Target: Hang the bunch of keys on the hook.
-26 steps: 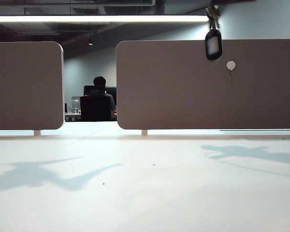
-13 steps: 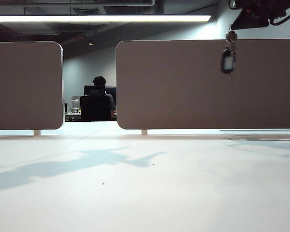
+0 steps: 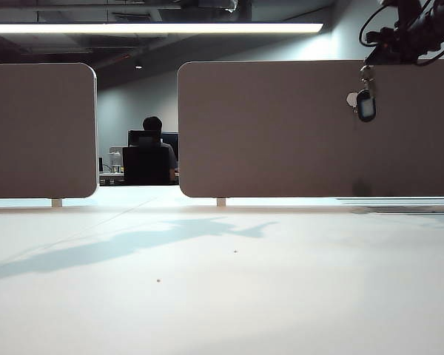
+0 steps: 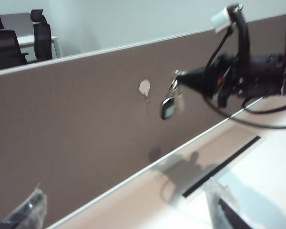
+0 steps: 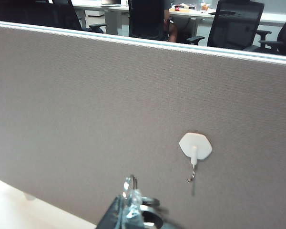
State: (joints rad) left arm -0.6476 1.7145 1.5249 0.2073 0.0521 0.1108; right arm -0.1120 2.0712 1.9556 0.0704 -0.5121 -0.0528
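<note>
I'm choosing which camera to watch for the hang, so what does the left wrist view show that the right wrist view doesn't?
Only the left wrist view shows the whole bunch of keys side-on, dangling from the shut right gripper, black fob lowest, apart from the hook; the open left gripper's fingertips sit at the frame's edge.

Only the right wrist view shows the hook close up, with its thin prong bare, and office chairs beyond the panel.

Both show the brown partition carrying the hook, and keys not yet hung.
</note>
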